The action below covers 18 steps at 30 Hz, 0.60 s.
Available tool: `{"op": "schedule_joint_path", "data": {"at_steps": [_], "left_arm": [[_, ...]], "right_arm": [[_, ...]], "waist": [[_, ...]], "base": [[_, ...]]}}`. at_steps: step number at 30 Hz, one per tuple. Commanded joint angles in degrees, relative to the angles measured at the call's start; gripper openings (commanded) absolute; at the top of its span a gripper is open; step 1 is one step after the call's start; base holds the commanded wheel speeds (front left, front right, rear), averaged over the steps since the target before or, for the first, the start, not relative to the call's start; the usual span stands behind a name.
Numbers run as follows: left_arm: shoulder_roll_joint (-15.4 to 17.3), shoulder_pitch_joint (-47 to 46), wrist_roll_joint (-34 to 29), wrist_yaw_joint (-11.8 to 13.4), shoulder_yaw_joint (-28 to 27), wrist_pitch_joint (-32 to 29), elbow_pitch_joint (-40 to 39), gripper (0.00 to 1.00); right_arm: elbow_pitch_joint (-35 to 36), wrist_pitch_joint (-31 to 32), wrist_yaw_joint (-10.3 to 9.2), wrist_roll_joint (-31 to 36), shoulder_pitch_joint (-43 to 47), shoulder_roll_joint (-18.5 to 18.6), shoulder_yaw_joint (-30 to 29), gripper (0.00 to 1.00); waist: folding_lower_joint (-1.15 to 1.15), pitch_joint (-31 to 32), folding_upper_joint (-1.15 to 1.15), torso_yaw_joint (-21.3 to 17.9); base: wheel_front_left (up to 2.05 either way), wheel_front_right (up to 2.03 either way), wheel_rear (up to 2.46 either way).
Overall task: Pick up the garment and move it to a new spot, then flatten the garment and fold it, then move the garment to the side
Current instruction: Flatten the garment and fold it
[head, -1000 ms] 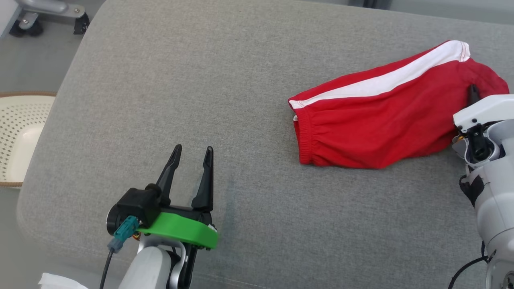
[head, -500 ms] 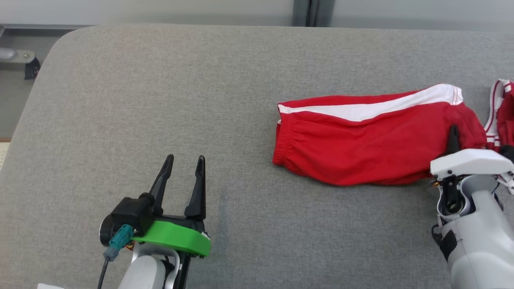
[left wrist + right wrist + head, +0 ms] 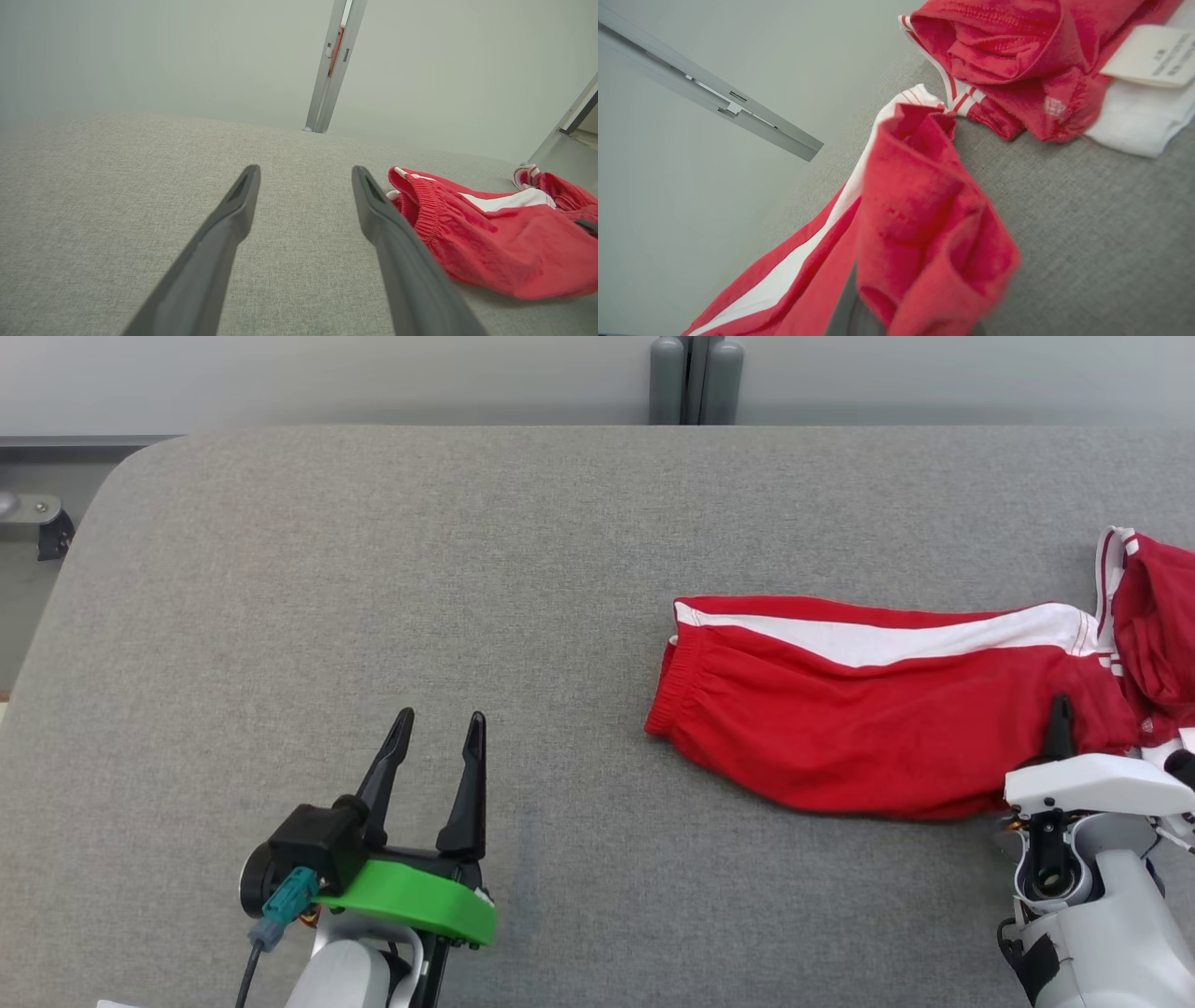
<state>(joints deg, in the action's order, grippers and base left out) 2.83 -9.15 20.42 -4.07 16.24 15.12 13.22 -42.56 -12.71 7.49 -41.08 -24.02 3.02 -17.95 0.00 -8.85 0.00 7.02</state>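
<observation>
The garment is a pair of red shorts with a white side stripe, lying stretched out on the right half of the grey padded surface. Its elastic waistband points left. My right gripper is shut on the garment's right end, one dark fingertip poking up through the cloth. In the right wrist view the red fabric is bunched over the fingers and hides them. My left gripper hovers open over bare surface at lower left, well away from the shorts. From the left wrist, the garment lies just right of the open left gripper.
A second red piece of clothing with white trim lies crumpled at the right edge, touching the shorts' end; its white label shows. A grey post stands behind the surface. The surface's rounded corner is at far left.
The head view has swung, bringing the wall, the post and the second red piece into sight. The shorts now lie more level in the view, with my right gripper still shut on their end.
</observation>
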Motion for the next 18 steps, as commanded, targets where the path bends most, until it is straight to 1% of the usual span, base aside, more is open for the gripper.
{"op": "schedule_joint_path", "data": {"at_steps": [1, 6, 10, 13, 18], "left_arm": [[0.15, 0.10, -0.58, -0.12, -0.18, 0.02, 0.05, 1.00], [0.15, 0.91, -0.77, -0.04, -0.54, 0.02, 0.30, 1.00], [0.15, 1.25, -0.74, -0.03, -0.69, 0.02, 0.51, 1.00], [0.15, 1.61, -0.51, 0.01, -0.41, 0.01, 0.55, 1.00], [0.15, 2.04, -0.40, 0.28, -0.36, 0.02, 0.48, 1.00]], "right_arm": [[1.01, 0.31, 0.00, 0.45, -0.36, 0.09, 0.33, 0.00], [4.67, 1.14, 0.00, -1.06, -0.83, -0.06, 2.74, 0.00], [8.40, 1.99, 0.01, -4.44, -0.10, -0.09, 8.57, 0.00], [11.55, 2.20, 0.01, -7.30, 0.98, -0.08, 13.97, 0.00], [14.83, 2.45, 0.01, -9.85, 2.16, -0.04, 21.23, 0.00]], "waist": [[0.00, 0.16, 0.00, 0.53], [0.00, 0.92, 0.00, 1.53], [0.00, 1.74, 0.00, 2.39], [0.00, 2.29, 0.00, 3.10], [0.00, 2.84, 0.00, 4.15]], "base": [[0.00, 0.00, 0.00], [0.00, 0.00, 0.00], [0.00, 0.00, 0.00], [0.00, 0.00, 0.00], [0.00, 0.00, 0.00]]}}
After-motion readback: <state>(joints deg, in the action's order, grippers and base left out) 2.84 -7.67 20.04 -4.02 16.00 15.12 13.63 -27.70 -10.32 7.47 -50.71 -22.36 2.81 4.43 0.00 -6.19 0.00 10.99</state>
